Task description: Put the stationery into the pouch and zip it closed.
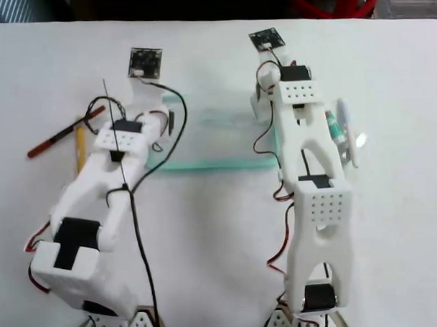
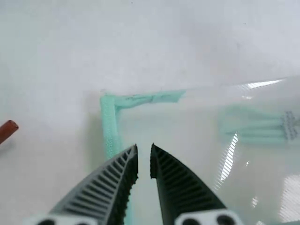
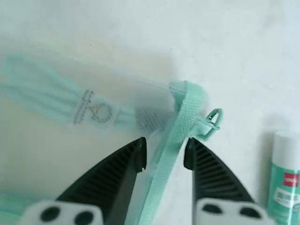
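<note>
A clear pouch (image 1: 210, 139) with mint-green trim lies flat at mid-table. My left gripper (image 2: 144, 149) hovers over its left corner (image 2: 108, 101), fingers a narrow gap apart with nothing seen between them. My right gripper (image 3: 164, 143) is open at the opposite end, one jaw on either side of the green zip band (image 3: 180, 124), close to the zip pull (image 3: 213, 119). A red pen (image 1: 63, 133) and a yellow pencil (image 1: 80, 148) lie left of the pouch, beside my left arm. A glue stick (image 1: 334, 127) lies right of the pouch.
A pale clear item (image 1: 355, 138) rests beside the glue stick. A printed label (image 3: 96, 112) shows through the pouch's film. The red pen's tip (image 2: 7, 130) shows in the left wrist view. Both arms' cables hang over the near table.
</note>
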